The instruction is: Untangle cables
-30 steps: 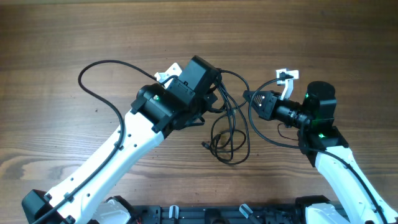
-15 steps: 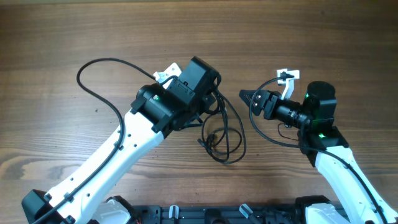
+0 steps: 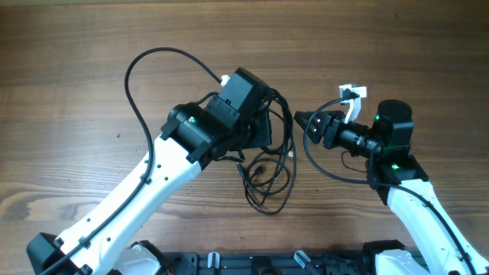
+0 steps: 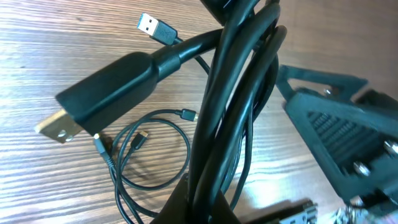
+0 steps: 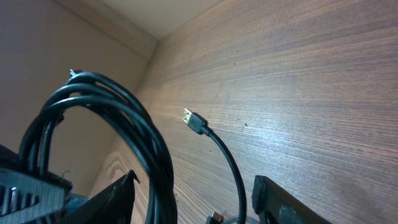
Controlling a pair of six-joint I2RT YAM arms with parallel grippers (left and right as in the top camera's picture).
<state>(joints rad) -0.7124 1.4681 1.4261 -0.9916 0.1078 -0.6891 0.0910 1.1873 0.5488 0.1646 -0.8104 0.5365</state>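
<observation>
The cables are thin black cords. In the overhead view one long loop (image 3: 164,50) arcs across the wood to the left, and a loose tangle (image 3: 260,169) lies at the centre. My left gripper (image 3: 267,128) is shut on a bundle of cables (image 4: 214,124), which rises from its jaws. A USB plug (image 4: 155,28) and a gold-tipped plug (image 4: 59,127) stick out beside the bundle. My right gripper (image 3: 300,118) is open just right of the bundle. The cable loop (image 5: 146,134) and a cord with a USB plug (image 5: 194,121) pass beyond its fingertips (image 5: 118,199), apart from them.
A small white piece (image 3: 352,92) sits by the right arm's wrist. The arms' own thicker black leads run along them. The robot's base rail (image 3: 252,263) lines the table's near edge. Bare wood extends to the far left and far right.
My right gripper was shut on a cable a second ago and has since opened. The left gripper stayed shut on the bundle. The long loop swung up and right, and the tangle slid left.
</observation>
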